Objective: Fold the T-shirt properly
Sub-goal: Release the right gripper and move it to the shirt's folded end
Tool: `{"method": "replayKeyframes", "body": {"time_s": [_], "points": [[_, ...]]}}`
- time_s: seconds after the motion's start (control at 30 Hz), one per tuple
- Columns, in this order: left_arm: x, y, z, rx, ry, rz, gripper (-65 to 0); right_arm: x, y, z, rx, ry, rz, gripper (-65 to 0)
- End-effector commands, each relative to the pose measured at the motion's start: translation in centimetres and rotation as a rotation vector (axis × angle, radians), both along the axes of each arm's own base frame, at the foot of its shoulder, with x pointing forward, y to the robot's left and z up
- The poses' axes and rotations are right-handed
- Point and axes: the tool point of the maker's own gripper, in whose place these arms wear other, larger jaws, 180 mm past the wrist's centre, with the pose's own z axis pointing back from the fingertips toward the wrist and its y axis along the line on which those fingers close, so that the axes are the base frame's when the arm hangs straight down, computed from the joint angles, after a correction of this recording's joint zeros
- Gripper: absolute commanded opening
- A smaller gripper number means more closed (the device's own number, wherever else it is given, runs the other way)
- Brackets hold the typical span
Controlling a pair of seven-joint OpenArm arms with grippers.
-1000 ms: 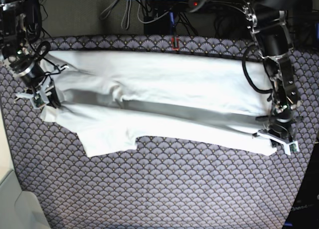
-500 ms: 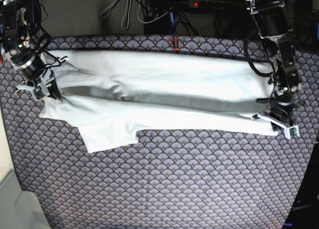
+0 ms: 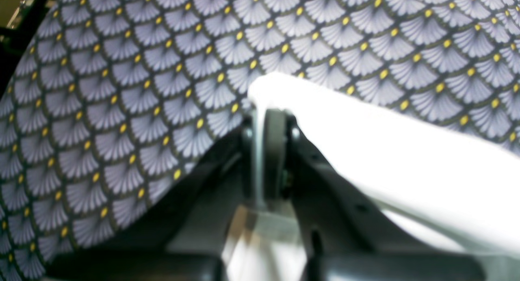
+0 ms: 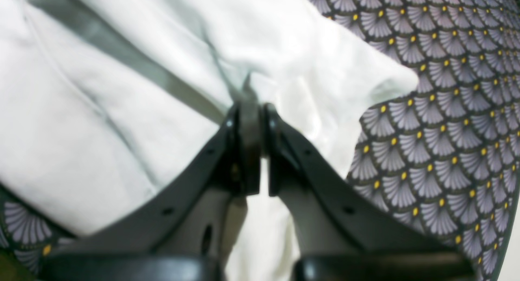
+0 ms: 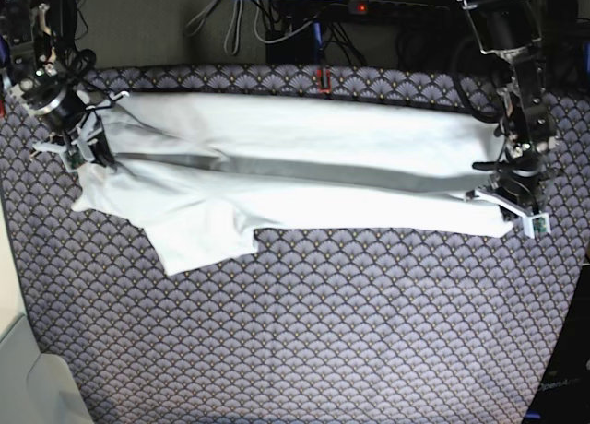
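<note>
The T-shirt lay stretched across the bench's far half, mid lengthwise fold. The left gripper pinched its hem corner near one side edge, and the right gripper clamped the opposite end. Next, probably, both open and release the held edge. Only the wrist views showed fabric caught between the closed jaws; only the base view showed a sleeve trailing toward the near edge.

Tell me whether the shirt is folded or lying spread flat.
Partly folded. The T-shirt has one long edge doubled over, with a shadowed crease along its length; one sleeve still sticks out. Both grippers pinch its ends.
</note>
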Motion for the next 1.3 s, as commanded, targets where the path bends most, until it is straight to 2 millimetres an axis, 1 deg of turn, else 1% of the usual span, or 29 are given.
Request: {"method": "replayKeyframes", "body": {"time_s": [0.0, 0.13, 0.2, 0.23, 0.33, 0.4, 0.47, 0.57, 0.63, 0.73, 0.8, 0.83, 0.93, 1.03, 1.07, 1.1, 1.2, 1.27], "points": [[0.9, 1.0, 1.8, 0.035, -0.051, 0.007, -64.2, 0.5, -0.6, 1.0, -0.009, -0.031, 0.002, -65.0], [-0.1, 1.0, 1.0, 0.037, -0.025, 0.007, -64.0, 0.4, -0.7, 0.9, -0.013, -0.026, 0.001, -65.0], [-0.3, 1.0, 0.8, 0.037, -0.019, 0.007, -62.2, 0.6, -0.7, 1.0, -0.014, -0.028, -0.001, -65.0], [-0.4, 1.0, 0.6, 0.036, -0.014, 0.007, -59.3, 0.6, -0.7, 1.0, -0.014, -0.028, -0.001, -65.0], [-1.1, 0.9, -0.1, 0.025, 0.035, 0.008, -46.5, 0.6, -0.6, 1.0, -0.012, -0.029, -0.001, -63.9], [-1.7, 0.8, -0.9, 0.009, 0.088, 0.012, -39.6, 0.5, -0.6, 0.9, -0.011, -0.025, -0.002, -60.4], [-1.9, 0.8, -1.3, -0.001, 0.123, 0.015, -35.1, 0.4, -0.6, 0.9, -0.011, -0.023, -0.002, -54.9], [-2.1, 0.7, -1.4, -0.006, 0.137, 0.016, -34.3, 0.4, -0.6, 0.8, -0.011, -0.022, -0.002, -45.4], [-2.1, 0.7, -1.5, -0.006, 0.14, 0.016, -34.3, 0.4, -0.6, 0.9, -0.011, -0.024, -0.002, -40.6], [-2.3, 0.7, -1.6, -0.007, 0.145, 0.014, -34.3, 0.4, -0.9, 1.2, -0.014, -0.03, -0.007, -36.4], [-2.4, 0.7, -1.7, -0.007, 0.15, 0.015, -34.3, 0.1, -2.1, 1.5, -0.024, -0.039, -0.037, -35.7], [-2.4, 0.7, -1.7, -0.007, 0.15, 0.015, -34.3, 0.2, -2.6, 2.0, -0.029, -0.053, -0.049, -35.7], [-2.5, 0.7, -1.8, -0.007, 0.151, 0.015, -34.3, 0.7, -3.3, 3.6, 0.001, -0.092, -0.086, -35.7], [-2.2, 0.6, -0.6, 0.009, 0.121, 0.006, -34.0, 1.4, -4.8, 5.5, 0.041, -0.142, -0.14, -35.6], [-2.4, 0.5, -0.2, 0.018, 0.114, 0.001, -34.0, 1.4, -5.1, 5.8, 0.042, -0.151, -0.15, -35.6], [-2.4, 0.3, 0.3, 0.028, 0.103, -0.009, -33.8, 1.4, -5.3, 5.9, 0.04, -0.153, -0.154, -35.6], [-2.2, -0.1, 1.8, 0.044, 0.065, -0.022, -33.8, 2.0, -4.8, 6.6, 0.042, -0.177, -0.139, -35.6], [-2.4, -0.2, 1.8, 0.042, 0.081, -0.023, -33.8, 2.5, -3.7, 8.0, 0.043, -0.213, -0.106, -35.6]]}}
